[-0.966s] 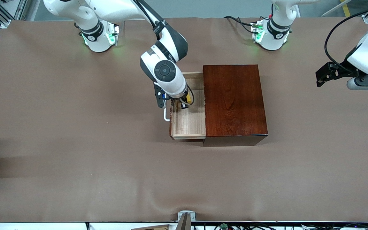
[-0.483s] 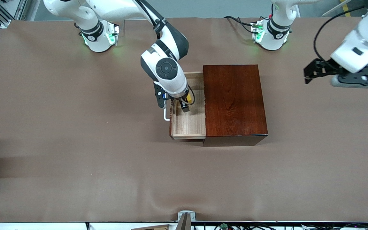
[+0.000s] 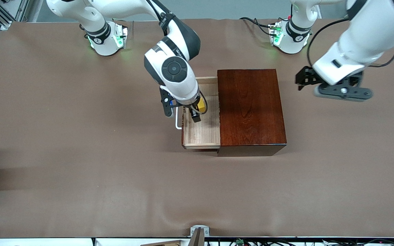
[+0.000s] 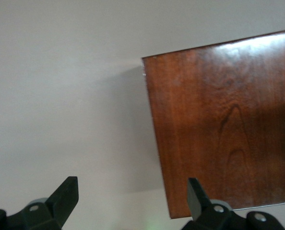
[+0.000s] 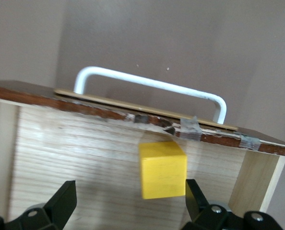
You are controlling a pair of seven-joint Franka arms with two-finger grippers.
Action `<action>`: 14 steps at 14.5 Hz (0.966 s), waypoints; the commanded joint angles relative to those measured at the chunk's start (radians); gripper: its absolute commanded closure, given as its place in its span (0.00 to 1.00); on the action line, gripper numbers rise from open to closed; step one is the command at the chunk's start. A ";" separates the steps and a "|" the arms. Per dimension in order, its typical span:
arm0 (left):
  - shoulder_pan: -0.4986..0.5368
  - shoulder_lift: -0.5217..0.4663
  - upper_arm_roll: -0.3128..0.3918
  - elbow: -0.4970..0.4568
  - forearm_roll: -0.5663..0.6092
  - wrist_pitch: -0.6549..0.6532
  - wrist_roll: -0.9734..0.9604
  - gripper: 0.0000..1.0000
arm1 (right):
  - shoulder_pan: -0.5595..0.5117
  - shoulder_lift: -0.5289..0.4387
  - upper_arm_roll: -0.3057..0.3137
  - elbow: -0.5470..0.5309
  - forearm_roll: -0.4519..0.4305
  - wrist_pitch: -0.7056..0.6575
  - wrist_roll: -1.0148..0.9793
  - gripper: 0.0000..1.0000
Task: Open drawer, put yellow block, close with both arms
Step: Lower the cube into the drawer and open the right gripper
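Note:
The drawer point(image 3: 201, 133) stands pulled out of the dark wooden box point(image 3: 251, 109) toward the right arm's end of the table, white handle point(image 3: 177, 123) outward. The yellow block point(image 3: 202, 104) lies on the drawer's pale floor point(image 5: 75, 163), close to the drawer front and its handle point(image 5: 152, 86). My right gripper point(image 3: 197, 112) hangs open just above the block point(image 5: 162, 170), which sits between the fingers, nearer one fingertip point(image 5: 196, 199). My left gripper point(image 3: 303, 79) is open in the air over the table beside the box point(image 4: 224, 124), toward the left arm's end.
Brown cloth covers the whole table point(image 3: 80, 153). Both arm bases stand along the table edge farthest from the camera. A small metal bracket point(image 3: 199, 232) sits at the table's nearest edge.
My right gripper has opened, let go of the yellow block in the drawer and risen a little. The left arm has swung in toward the box.

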 commanded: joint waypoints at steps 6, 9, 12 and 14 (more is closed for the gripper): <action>-0.210 0.104 -0.036 0.016 -0.002 0.075 -0.388 0.00 | -0.125 -0.027 0.018 0.089 -0.008 -0.033 -0.092 0.00; -0.288 0.165 -0.038 0.016 -0.002 0.157 -0.581 0.00 | -0.143 -0.027 0.010 0.141 -0.013 -0.091 -0.167 0.00; -0.383 0.239 -0.036 0.027 0.010 0.258 -0.825 0.00 | -0.195 -0.028 0.010 0.161 -0.011 -0.152 -0.264 0.00; -0.442 0.331 -0.036 0.109 0.053 0.275 -0.995 0.00 | -0.240 -0.048 0.016 0.182 -0.007 -0.183 -0.331 0.00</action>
